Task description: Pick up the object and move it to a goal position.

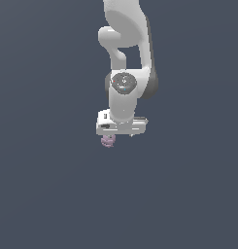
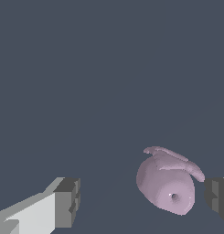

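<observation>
The object (image 2: 167, 183) is a small lumpy pale pink-purple blob lying on the dark grey floor. In the wrist view it sits between my two fingers, close to one dark pad (image 2: 216, 196) and well apart from the other (image 2: 67, 203). My gripper (image 2: 143, 201) is open and holds nothing. In the exterior view the white gripper (image 1: 121, 125) hangs straight down from the arm, and the object (image 1: 108, 141) peeks out just below its lower edge on the exterior view's left side.
The dark grey floor (image 1: 188, 194) spreads flat on all sides. The white arm (image 1: 125, 58) rises above the gripper. No goal marker shows in either view.
</observation>
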`<state>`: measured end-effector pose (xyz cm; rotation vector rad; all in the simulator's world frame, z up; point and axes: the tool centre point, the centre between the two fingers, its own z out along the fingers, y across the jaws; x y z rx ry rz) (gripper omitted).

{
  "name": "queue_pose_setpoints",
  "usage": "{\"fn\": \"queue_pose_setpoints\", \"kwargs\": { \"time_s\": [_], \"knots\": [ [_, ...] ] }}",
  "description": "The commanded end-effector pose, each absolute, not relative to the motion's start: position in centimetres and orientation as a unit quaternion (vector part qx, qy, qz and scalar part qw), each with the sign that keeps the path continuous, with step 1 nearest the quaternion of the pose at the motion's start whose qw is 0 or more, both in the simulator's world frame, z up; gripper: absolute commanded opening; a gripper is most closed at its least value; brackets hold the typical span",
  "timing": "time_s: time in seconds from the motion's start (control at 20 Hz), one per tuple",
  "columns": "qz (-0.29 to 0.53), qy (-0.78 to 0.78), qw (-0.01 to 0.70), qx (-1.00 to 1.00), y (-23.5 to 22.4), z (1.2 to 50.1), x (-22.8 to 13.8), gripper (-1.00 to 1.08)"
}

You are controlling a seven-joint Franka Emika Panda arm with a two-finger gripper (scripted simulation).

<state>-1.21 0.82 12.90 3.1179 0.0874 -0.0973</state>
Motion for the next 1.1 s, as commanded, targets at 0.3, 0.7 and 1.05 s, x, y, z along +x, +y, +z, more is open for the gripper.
{"fn": "queue_pose_setpoints", "kwargs": {
  "time_s": [0.3, 0.7, 1.05],
  "knots": [
    [-0.027, 0.023, 0.010, 0.999, -0.7, 13.7, -0.9, 1.00],
    [-0.026, 0.023, 0.010, 0.999, -1.2, 14.0, -0.9, 1.00],
    [-0.020, -0.021, 0.006, 1.000, -2.2, 12.6, -1.8, 1.00]
  ]
}}
